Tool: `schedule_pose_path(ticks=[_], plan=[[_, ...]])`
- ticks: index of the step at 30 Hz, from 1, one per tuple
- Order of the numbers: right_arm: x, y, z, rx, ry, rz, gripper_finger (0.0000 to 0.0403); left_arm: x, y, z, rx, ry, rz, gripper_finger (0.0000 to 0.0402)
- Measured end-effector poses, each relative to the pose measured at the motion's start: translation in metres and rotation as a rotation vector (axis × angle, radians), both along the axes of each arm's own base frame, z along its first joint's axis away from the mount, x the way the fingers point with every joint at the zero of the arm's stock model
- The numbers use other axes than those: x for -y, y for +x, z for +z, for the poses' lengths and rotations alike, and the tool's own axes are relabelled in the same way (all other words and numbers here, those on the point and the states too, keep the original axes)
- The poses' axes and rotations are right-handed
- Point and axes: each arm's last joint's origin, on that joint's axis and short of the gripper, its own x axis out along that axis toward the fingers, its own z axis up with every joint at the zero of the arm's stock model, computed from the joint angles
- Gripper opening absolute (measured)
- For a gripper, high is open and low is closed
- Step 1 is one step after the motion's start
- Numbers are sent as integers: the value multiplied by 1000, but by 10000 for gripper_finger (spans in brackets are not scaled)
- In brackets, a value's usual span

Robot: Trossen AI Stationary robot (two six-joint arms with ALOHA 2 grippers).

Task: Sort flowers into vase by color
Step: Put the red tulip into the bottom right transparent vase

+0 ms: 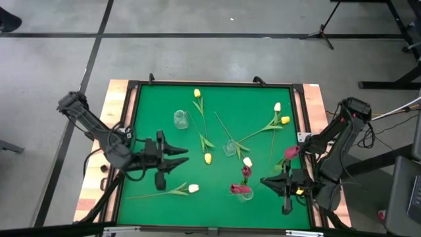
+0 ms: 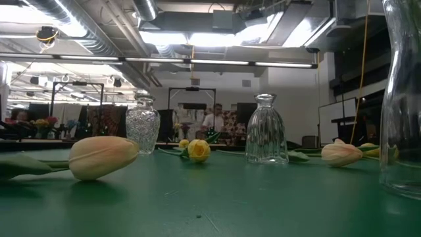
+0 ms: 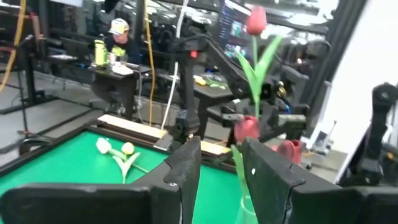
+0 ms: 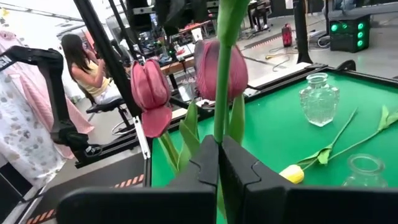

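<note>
A green mat (image 1: 217,131) covered the counter (image 1: 118,92), whose pale wooden edges showed at left and right. Grey floor with dark lines (image 1: 99,39) surrounded it. In the room beyond, a person in a cap (image 3: 118,37) sat at a desk, and another person (image 4: 87,68) sat on a chair.

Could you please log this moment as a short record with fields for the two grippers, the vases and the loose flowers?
right gripper: shut on a red tulip stem, over the mat's near right part
left gripper: open, empty, over the mat's left side
vase with red tulips: near edge, beside the right gripper
empty vases: two
loose flowers on the green mat: yellow and cream tulips
</note>
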Motion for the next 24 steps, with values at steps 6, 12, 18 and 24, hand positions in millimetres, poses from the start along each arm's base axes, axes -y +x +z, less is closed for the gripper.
schedule_pose_path(ticks=[6, 12, 18, 24], plan=[[-8, 4, -13, -18, -2, -3, 0, -6, -7, -7, 5, -5, 19, 115], [-11, 10, -23, -35, -35, -16, 0, -6, -6, -8, 3, -3, 20, 115], [-9, 13, -24, -46, -42, -23, 16, -6, -6, -8, 2, -2, 22, 115], [-8, 12, -29, -77, -38, -3, 52, -6, -6, -8, 2, -2, 22, 115]])
